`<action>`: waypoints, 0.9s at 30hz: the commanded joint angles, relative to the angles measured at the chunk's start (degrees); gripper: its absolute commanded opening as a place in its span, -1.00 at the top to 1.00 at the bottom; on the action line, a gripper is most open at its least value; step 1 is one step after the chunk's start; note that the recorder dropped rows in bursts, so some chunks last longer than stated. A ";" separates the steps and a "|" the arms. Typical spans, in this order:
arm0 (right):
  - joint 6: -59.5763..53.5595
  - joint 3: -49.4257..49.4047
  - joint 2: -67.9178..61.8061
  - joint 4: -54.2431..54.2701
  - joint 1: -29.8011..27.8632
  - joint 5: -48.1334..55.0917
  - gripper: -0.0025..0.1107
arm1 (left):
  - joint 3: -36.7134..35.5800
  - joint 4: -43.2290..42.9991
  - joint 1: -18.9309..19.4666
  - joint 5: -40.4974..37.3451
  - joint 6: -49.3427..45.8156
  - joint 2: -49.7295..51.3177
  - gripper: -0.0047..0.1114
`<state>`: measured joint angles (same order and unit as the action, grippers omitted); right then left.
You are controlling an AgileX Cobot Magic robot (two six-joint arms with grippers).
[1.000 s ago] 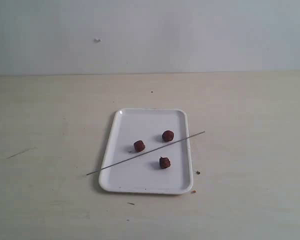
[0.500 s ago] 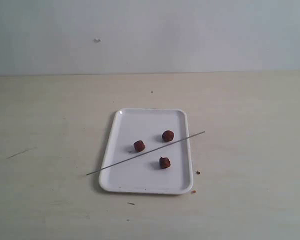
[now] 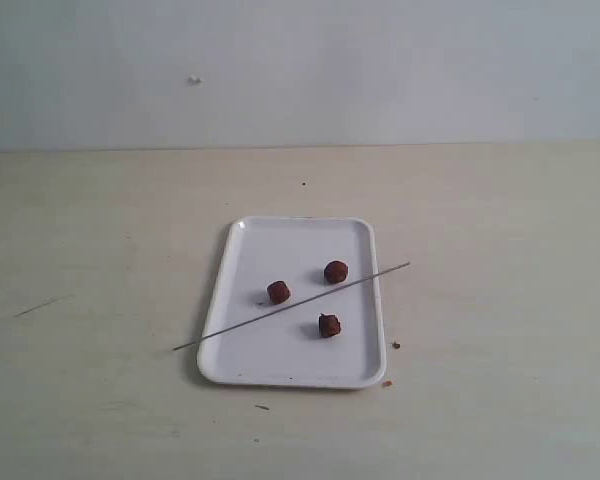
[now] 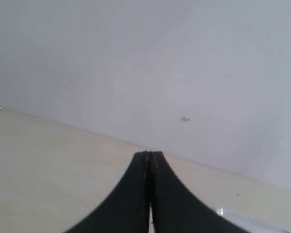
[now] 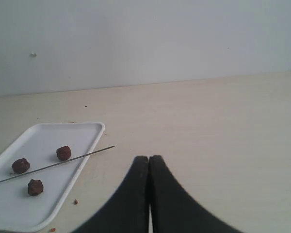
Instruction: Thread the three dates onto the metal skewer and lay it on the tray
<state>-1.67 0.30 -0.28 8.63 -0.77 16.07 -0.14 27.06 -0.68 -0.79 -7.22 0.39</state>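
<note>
A white tray lies on the table in the exterior view, also in the right wrist view as the tray. Three dates rest loose on it: one left of middle, one farther back, one nearer the front. The thin metal skewer lies slantwise across the tray, both ends past the rims. The right wrist view shows the dates and the skewer too. My right gripper is shut and empty, off the tray's side. My left gripper is shut, empty. Neither arm shows in the exterior view.
Small dark crumbs lie on the pale table beside the tray's right rim. A grey wall stands behind the table. A corner of the tray peeks in at the edge of the left wrist view.
</note>
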 commanded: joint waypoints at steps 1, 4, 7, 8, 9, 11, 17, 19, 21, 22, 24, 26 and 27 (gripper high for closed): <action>-0.20 -0.30 0.28 0.02 -0.24 -0.99 0.96 | 0.14 1.63 0.07 7.05 9.63 -0.39 0.92; -0.20 -0.30 0.28 0.02 -0.24 -0.99 0.96 | 0.14 0.81 0.07 20.39 16.91 -0.39 0.92; -0.20 -0.30 0.28 0.02 -0.24 -0.99 0.96 | 4.31 -5.19 0.07 25.97 16.78 0.05 0.92; -0.20 -0.30 0.28 0.02 -0.24 -0.99 0.96 | 7.44 -7.23 0.07 24.20 16.78 1.74 0.92; -0.20 -0.30 0.28 0.02 -0.24 -0.99 0.96 | 10.90 -9.15 0.07 21.29 16.78 4.14 0.92; -0.20 -0.30 0.28 0.02 -0.24 -0.99 0.96 | 17.06 -12.64 0.07 15.80 16.90 9.74 0.92; -0.20 -0.30 0.28 0.02 -0.24 -0.99 0.96 | 36.66 -17.91 0.07 -12.25 15.19 33.41 0.92; -0.20 -0.30 0.28 0.02 -0.24 -0.99 0.96 | 43.27 -16.82 -0.04 -24.27 12.34 43.93 0.92; -0.20 -0.30 0.28 0.02 -0.24 -0.99 0.96 | 48.47 -14.67 -0.76 -32.70 7.22 54.71 0.92; -0.20 -0.30 0.28 0.02 -0.24 -0.99 0.96 | 51.02 -12.94 -1.40 -36.81 4.22 59.98 0.92; -0.20 -0.30 0.28 0.02 -0.24 -0.99 0.96 | 55.21 -9.59 -3.16 -43.60 -0.73 69.00 0.91; -0.20 -0.30 0.28 0.02 -0.24 -0.99 0.96 | 59.35 -5.97 -6.58 -47.08 -7.72 77.28 0.88; -0.20 -0.30 0.28 0.02 -0.24 -0.99 0.96 | 61.54 -4.93 -8.83 -47.73 -10.62 81.45 0.85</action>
<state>-1.67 0.30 -0.28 8.63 -0.77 15.84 56.50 17.85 -5.18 -43.66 -9.80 73.11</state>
